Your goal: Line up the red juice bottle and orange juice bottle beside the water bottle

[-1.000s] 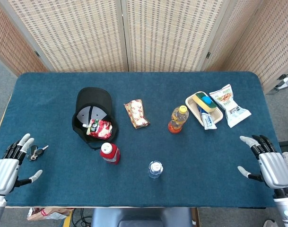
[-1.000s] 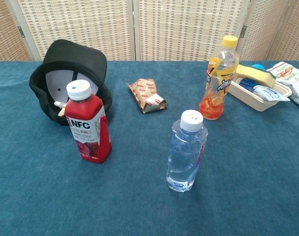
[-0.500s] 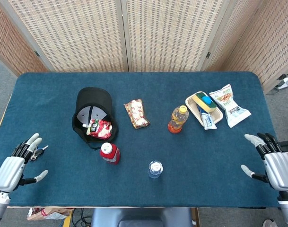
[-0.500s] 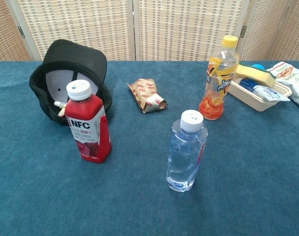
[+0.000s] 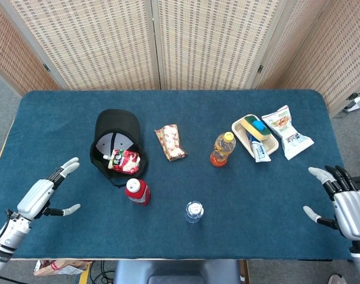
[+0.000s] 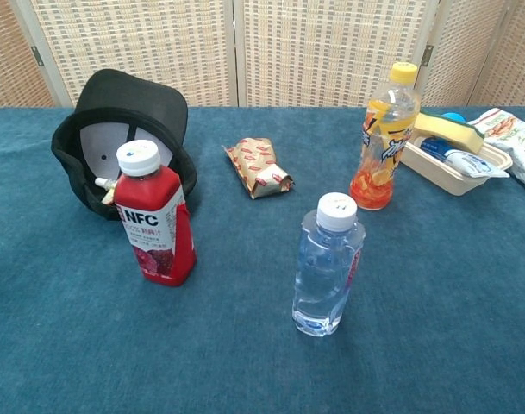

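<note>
The red juice bottle (image 5: 137, 191) (image 6: 154, 226) stands upright left of centre, white cap on, just in front of the black cap. A clear water bottle (image 5: 194, 212) (image 6: 327, 266) stands near the table's front middle. The orange juice bottle (image 5: 222, 149) (image 6: 384, 140) stands upright further back and to the right. My left hand (image 5: 45, 191) hovers open over the table's left edge, well left of the red bottle, fingers spread. At the right edge my right hand (image 5: 345, 206) is open too, far from all three bottles.
A black baseball cap (image 5: 116, 144) holding a red snack packet lies behind the red bottle. A wrapped snack (image 5: 170, 142) lies mid-table. A tray (image 5: 240, 129) with a sponge and tube, plus a chip bag (image 5: 285, 130), sit at back right.
My left hand has moved right and inward over the table, covering where the keys lay. The right hand has risen slightly. The bottles stayed put.
</note>
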Robot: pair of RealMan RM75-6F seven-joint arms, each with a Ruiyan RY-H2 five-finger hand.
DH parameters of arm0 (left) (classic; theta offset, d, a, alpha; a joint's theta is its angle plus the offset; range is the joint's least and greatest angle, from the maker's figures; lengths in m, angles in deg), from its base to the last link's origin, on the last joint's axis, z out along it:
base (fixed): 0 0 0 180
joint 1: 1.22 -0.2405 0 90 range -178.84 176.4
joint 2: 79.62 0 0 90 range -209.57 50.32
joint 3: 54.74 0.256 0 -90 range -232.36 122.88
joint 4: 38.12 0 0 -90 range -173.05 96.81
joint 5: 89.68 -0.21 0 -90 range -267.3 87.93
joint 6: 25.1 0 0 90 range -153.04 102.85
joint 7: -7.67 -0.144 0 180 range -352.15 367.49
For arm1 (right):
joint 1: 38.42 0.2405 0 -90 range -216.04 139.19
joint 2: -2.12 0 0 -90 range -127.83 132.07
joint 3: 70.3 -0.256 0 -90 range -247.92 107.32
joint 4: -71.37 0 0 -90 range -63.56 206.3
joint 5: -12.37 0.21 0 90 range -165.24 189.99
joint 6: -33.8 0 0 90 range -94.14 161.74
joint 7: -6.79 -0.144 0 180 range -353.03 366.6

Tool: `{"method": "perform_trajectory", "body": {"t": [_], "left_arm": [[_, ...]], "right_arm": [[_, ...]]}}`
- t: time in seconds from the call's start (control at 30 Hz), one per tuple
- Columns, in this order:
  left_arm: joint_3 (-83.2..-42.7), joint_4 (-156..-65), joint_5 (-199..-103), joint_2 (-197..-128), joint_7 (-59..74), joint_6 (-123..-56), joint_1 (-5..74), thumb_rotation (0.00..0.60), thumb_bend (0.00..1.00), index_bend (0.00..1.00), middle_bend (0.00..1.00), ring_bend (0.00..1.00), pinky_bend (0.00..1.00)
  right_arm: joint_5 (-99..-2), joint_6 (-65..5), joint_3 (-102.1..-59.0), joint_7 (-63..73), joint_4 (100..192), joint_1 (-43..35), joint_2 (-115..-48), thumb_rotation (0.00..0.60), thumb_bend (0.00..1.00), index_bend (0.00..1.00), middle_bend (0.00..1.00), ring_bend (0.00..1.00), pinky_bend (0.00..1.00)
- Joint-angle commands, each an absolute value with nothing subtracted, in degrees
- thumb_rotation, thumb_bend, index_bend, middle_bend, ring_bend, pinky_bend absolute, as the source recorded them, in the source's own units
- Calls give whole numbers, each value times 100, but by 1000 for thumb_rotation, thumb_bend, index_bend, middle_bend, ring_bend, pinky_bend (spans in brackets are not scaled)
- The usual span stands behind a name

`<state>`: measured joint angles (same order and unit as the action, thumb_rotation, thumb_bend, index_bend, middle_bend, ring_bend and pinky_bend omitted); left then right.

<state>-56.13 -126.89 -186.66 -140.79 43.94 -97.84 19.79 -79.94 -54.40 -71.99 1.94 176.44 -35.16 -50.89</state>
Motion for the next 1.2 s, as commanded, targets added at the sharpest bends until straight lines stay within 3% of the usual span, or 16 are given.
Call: {"method": "perform_trajectory", "body": {"t": [0.03, 0.5, 1.2], "left_arm": [[-5664, -12556, -18632, -14275, 4832, -9542, 2252, 600, 185, 41, 15, 106, 198], [-5603, -12098, -18627, -14757, 5727, -8951, 2954, 600, 185, 40, 19, 101, 200], [-5391, -11390, -18660, -15598, 6589, -8708, 3550, 600, 185, 69, 48, 132, 200]], "right_arm": [[-7991, -5451, -7198, 197, 17661, -3529, -5066, 600, 202, 179, 215, 88, 83], [-7917, -5408, -7189, 205, 17659, -3566, -5034, 600, 201, 179, 215, 88, 83], [-7758, -5223, -7227, 225, 17599, -3510, -5064, 600, 202, 179, 216, 88, 83]]}}
